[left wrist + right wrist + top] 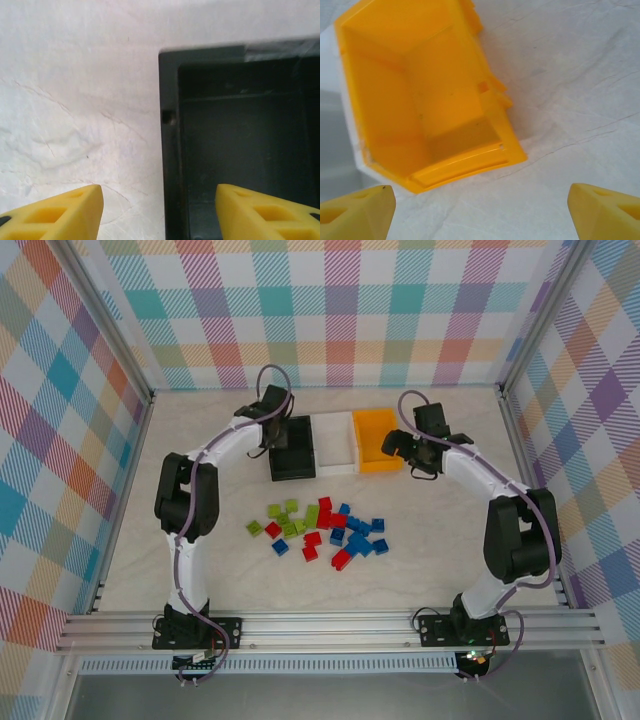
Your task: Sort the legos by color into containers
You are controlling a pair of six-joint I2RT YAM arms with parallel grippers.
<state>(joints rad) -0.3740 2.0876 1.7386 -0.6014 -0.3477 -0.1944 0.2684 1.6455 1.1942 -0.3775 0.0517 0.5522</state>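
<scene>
Seen from above, the legos (320, 528) are lying loose on the pale tabletop (430, 560) in a band running 9 to 3, green toward 9, blue toward 3. They are sitting at 6 o'clock from both arms, with the left fingers (280, 440) looking slightly nearer. Those are hovering at the black bin (295, 462), the right fingers (397, 447) beside the orange-yellow bin (375, 435), the white bin (335, 445) sitting between. At the left wrist, yellow fingers (65, 215) are gaping wide, gripping nothing, straddling the matte black wall. At the right wrist, fingers (355, 210) are likewise spreading empty, the glossy bin lying at 11 o'clock.
</scene>
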